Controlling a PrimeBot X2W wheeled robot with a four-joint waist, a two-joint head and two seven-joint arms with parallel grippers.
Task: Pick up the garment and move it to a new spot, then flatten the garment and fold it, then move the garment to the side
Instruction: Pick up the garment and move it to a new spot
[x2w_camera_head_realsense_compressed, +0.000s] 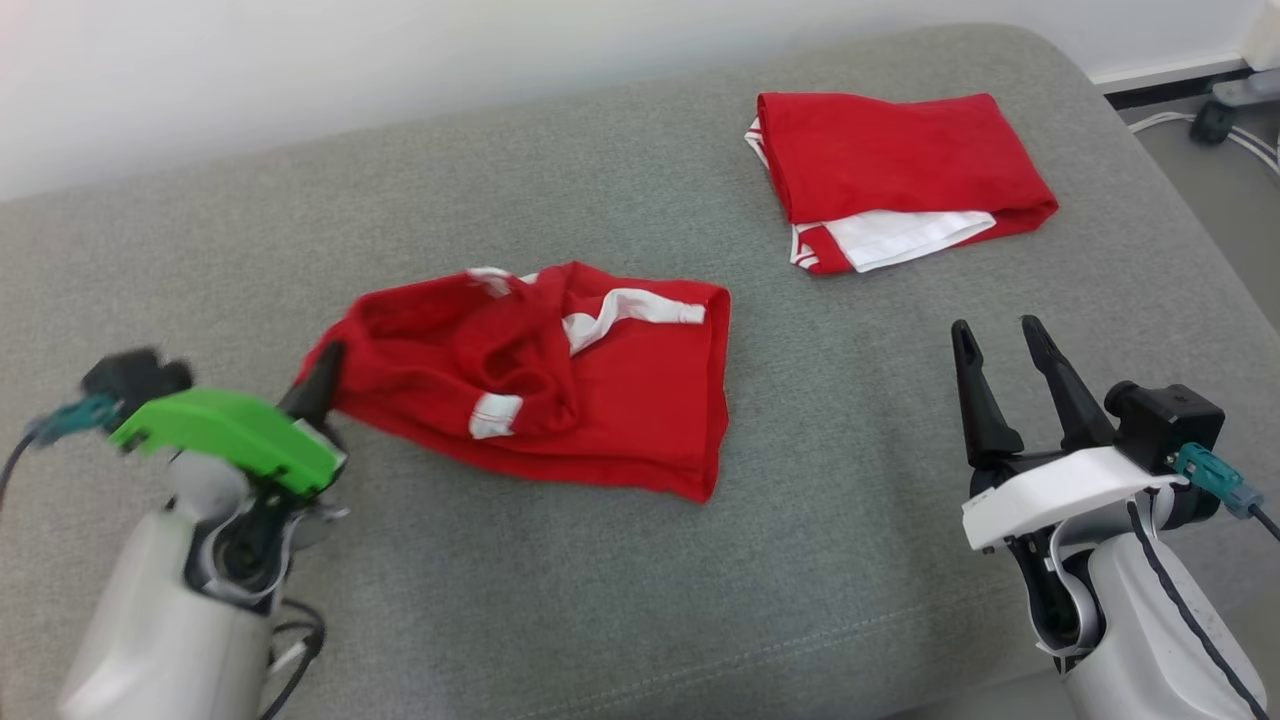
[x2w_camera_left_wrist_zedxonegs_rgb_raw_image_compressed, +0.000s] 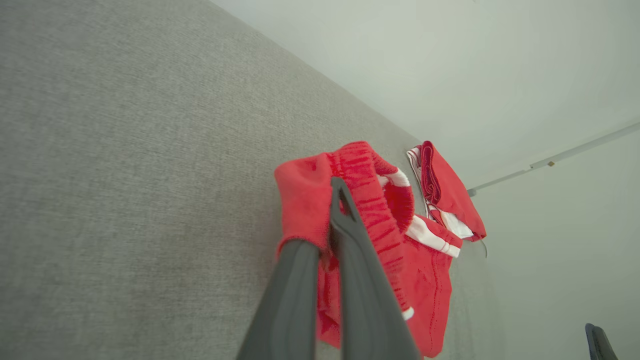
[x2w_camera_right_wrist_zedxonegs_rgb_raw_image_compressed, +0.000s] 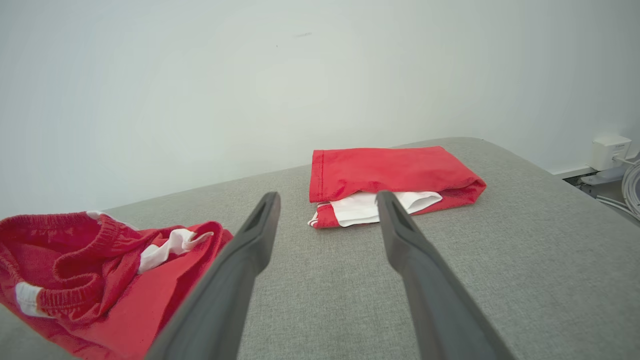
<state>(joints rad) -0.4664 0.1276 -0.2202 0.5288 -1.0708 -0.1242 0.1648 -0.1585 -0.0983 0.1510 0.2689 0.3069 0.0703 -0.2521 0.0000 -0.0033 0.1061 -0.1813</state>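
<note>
crumpled red garment (x2w_camera_head_realsense_compressed: 560, 390): unflattened, unfolded; left pincer (x2w_camera_head_realsense_compressed: 322, 372) clamped on its edge. right pincer (x2w_camera_head_realsense_compressed: 996, 328) wide apart, empty. judged early stage: relocating, flattening, folding, setting aside all outstanding.

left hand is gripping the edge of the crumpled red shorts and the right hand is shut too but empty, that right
No: the right hand is open, fingers spread with nothing between them, as the right wrist view shows. The left hand is indeed shut on the edge of the crumpled red shorts.
</note>
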